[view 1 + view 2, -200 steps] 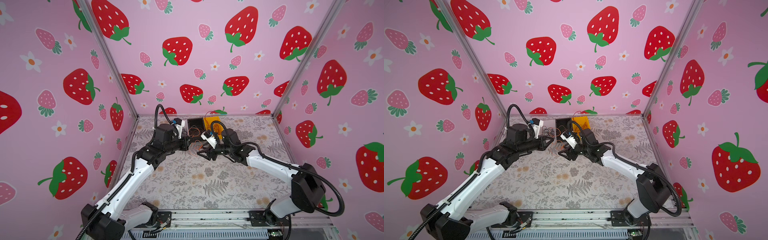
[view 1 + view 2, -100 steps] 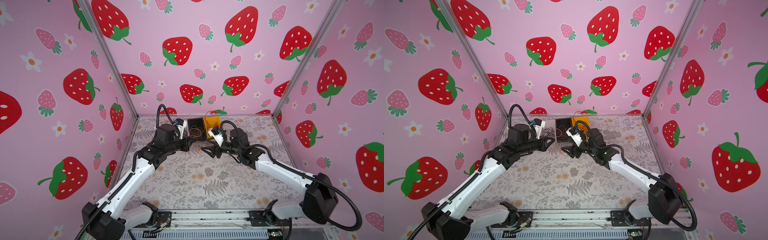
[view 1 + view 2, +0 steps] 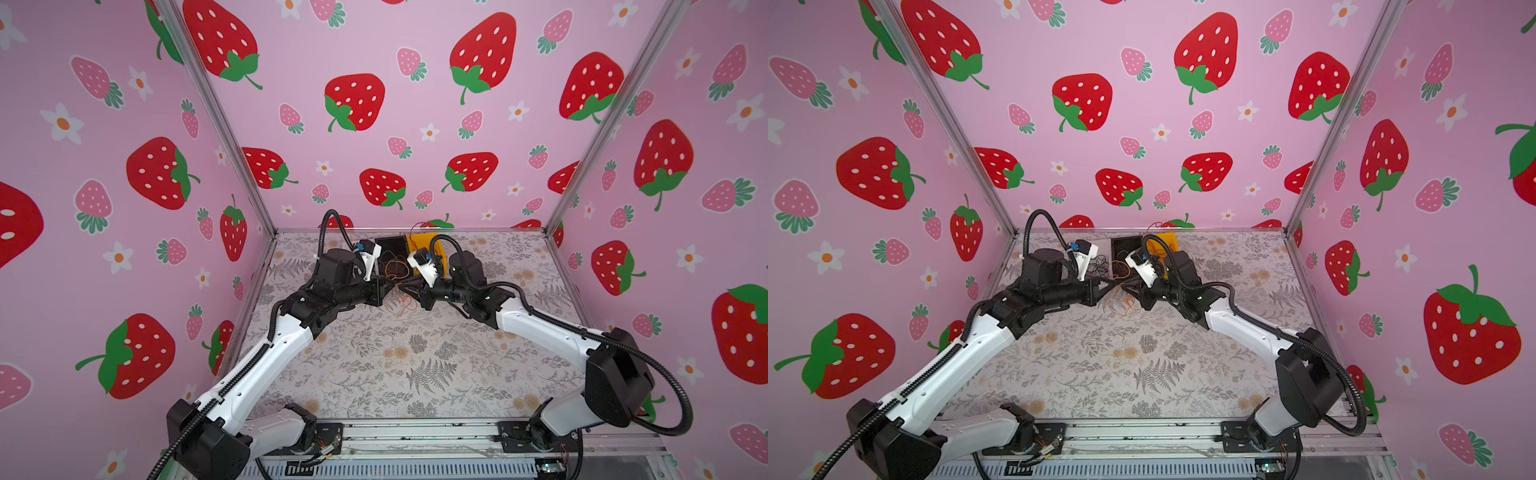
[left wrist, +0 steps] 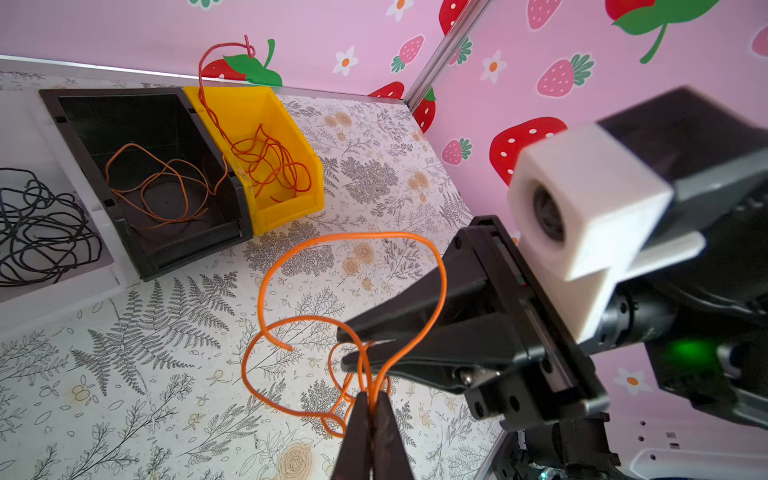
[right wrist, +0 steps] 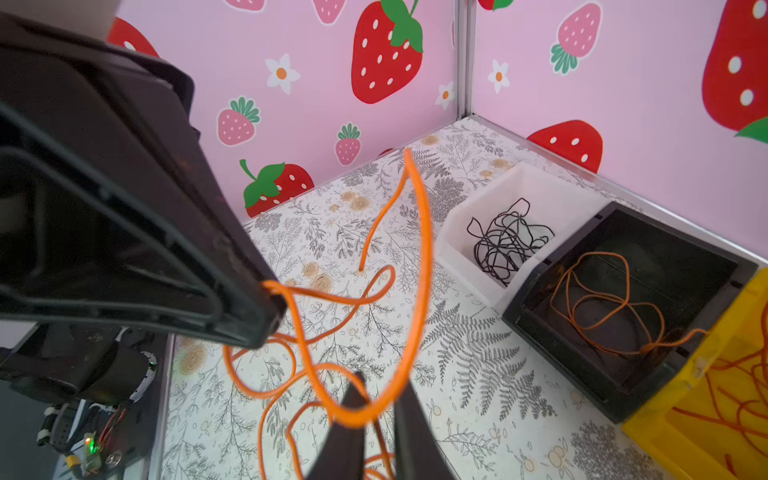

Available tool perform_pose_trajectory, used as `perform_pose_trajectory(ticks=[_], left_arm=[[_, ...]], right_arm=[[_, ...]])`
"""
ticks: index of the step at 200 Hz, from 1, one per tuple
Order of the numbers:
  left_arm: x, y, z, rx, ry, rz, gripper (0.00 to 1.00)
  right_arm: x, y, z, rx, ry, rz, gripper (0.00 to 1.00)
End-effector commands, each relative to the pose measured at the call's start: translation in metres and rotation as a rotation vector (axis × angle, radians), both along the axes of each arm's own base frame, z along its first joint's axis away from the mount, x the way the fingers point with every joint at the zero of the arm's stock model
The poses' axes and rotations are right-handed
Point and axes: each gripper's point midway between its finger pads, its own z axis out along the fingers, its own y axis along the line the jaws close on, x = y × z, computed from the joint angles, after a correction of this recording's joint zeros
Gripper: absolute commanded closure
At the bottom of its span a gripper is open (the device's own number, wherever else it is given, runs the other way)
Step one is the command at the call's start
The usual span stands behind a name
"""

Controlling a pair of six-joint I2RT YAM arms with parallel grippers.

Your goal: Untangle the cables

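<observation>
The left gripper point(image 4: 371, 409) has its jaws pressed together on a bunch of strands of the loose orange cable point(image 4: 266, 282). The right gripper point(image 4: 345, 349) has moved in since half a second ago. Its jaws are now drawn almost together at the left's tips, with a strand crossing the slit, though I cannot tell whether it truly pinches. The cable loops above the mat point(image 3: 415, 353), near the bins, which probably sets up a two-handed pull apart. Behind, a black cable point(image 5: 503, 245) fills the white bin point(image 5: 453, 257), another orange one point(image 4: 166, 187) the black bin point(image 4: 191, 255), and a red cable point(image 4: 270, 166) the yellow bin point(image 4: 291, 212).
</observation>
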Motion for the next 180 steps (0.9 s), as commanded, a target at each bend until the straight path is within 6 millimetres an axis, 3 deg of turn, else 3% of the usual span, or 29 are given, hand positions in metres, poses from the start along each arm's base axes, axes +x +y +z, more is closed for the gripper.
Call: perform_pose_trajectory(ticks=[1, 20, 42, 57, 95, 115, 137, 155, 180], left_arm=[[-0.002, -0.004, 0.025, -0.034, -0.068, -0.030, 1.00], [0.002, 0.004, 0.023, -0.010, -0.072, 0.025, 0.99], [0.005, 0.019, 0.030, -0.013, -0.114, 0.108, 0.39], [0.005, 0.031, 0.032, -0.004, -0.137, 0.164, 0.23], [0.007, 0.062, 0.017, -0.035, -0.104, 0.267, 0.26], [0.004, 0.067, 0.003, -0.059, -0.074, 0.264, 0.27], [-0.002, 0.055, -0.021, -0.044, -0.027, 0.177, 0.30], [-0.012, 0.037, -0.040, -0.048, -0.021, 0.041, 0.39], [-0.017, 0.034, -0.046, -0.052, -0.076, 0.002, 0.35]], right_arm=[[-0.003, 0.002, 0.016, 0.037, -0.035, 0.030, 0.93], [-0.004, -0.001, 0.027, 0.071, -0.050, 0.016, 0.96], [-0.002, -0.005, 0.044, 0.107, -0.072, -0.011, 1.00], [0.000, -0.008, 0.054, 0.125, -0.084, -0.025, 1.00], [0.004, -0.013, 0.079, 0.200, -0.092, -0.038, 1.00], [0.004, -0.011, 0.089, 0.221, -0.095, -0.030, 1.00], [0.004, -0.010, 0.097, 0.235, -0.103, -0.023, 1.00], [0.007, -0.011, 0.105, 0.248, -0.105, -0.029, 1.00], [0.010, -0.010, 0.119, 0.268, -0.109, -0.024, 1.00]])
